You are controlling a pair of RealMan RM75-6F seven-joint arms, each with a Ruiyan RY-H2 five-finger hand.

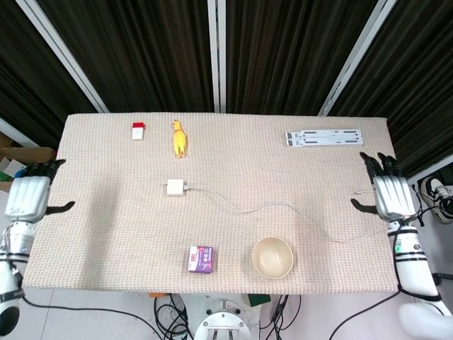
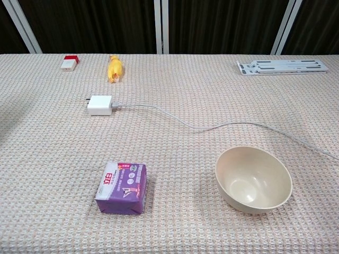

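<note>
Lying flat on the woven table cover (image 1: 106, 212), the white charger (image 1: 174, 188) sits left of the table's middle with nothing touching it, its prongs pointing left in the chest view and its white cable (image 1: 283, 207) snaking rightward across the cloth, past the far side of the beige bowl (image 2: 253, 179), toward the right edge. The left hand (image 1: 28, 197) hangs off the left edge of the table, well apart from the charger, fingers spread and holding nothing; the right hand (image 1: 393, 195) sits over the right edge, fingers apart and empty, close to the cable's far loop but not on it. Neither hand appears in the chest view, which fits arms held at the sides of the work surface. The bowl stands upright and empty near the front edge, with the purple packet (image 2: 122, 187) lying flat to its left. Along the far side rest a yellow rubber chicken (image 1: 179, 137), a small red-and-white block (image 1: 138, 130) and a grey folding stand (image 1: 325, 137), all well apart from both hands and seemingly just set out of the way.
</note>
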